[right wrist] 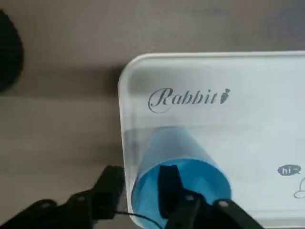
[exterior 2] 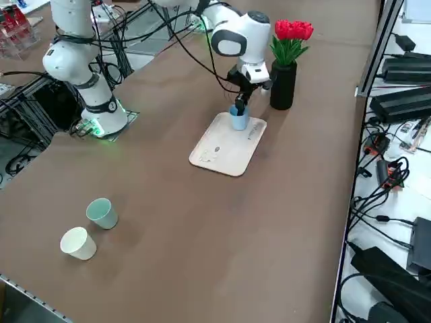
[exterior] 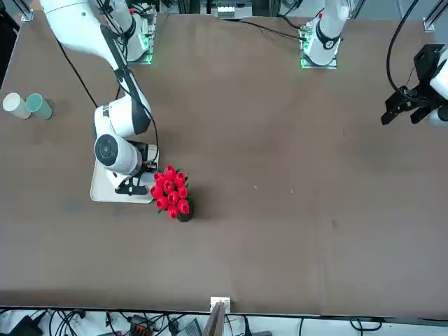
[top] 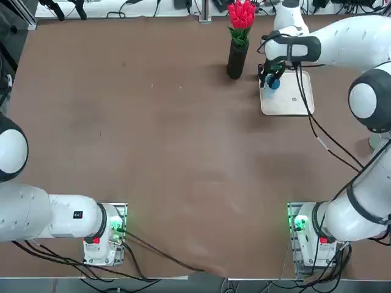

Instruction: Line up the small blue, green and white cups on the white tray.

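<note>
A plain light-blue cup is standing on the white tray, near its edge; the right pincer is holding its fingers apart, one inside the cup's mouth.

Soft light is falling over the table in the top view, where a green lamp is glowing at four o'clock. Between one and two o'clock, the right gripper is showing dark against the bright tray. The wrist view is looking dimmer, with soft shadows bordering the tray.
</note>
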### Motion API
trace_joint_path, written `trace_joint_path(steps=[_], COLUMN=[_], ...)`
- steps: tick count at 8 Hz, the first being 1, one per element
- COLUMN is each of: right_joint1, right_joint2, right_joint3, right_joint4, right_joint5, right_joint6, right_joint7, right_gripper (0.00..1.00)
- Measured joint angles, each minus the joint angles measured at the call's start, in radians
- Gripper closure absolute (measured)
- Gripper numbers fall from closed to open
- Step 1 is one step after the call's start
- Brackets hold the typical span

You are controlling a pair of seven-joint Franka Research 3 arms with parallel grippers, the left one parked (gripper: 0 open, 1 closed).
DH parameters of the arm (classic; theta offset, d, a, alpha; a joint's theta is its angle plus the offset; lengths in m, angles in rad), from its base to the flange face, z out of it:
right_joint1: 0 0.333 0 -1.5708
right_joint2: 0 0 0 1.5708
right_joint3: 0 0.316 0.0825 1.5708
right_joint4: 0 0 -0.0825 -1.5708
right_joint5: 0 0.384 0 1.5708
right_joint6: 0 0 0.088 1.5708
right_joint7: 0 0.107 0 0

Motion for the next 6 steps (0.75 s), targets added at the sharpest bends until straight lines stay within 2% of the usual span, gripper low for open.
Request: trace_joint_path(steps=[2, 3, 5, 6], right_joint1=[0.001, 0.000, -0.037, -0.079], right_joint2=[-0.056, -0.107, -0.201, -0.222], right_joint3=[-0.003, -0.014, -0.057, -0.080], right_joint4=[0.027, 0.050, 0.115, 0.140], right_joint5=[0.000, 0.000, -0.001, -0.003], right_joint6=[-0.026, -0.094, -0.309, -0.387], right_joint7=[0.086, 0.138, 0.271, 0.335], right_gripper=[0.08, 0.00, 0.00, 0.00])
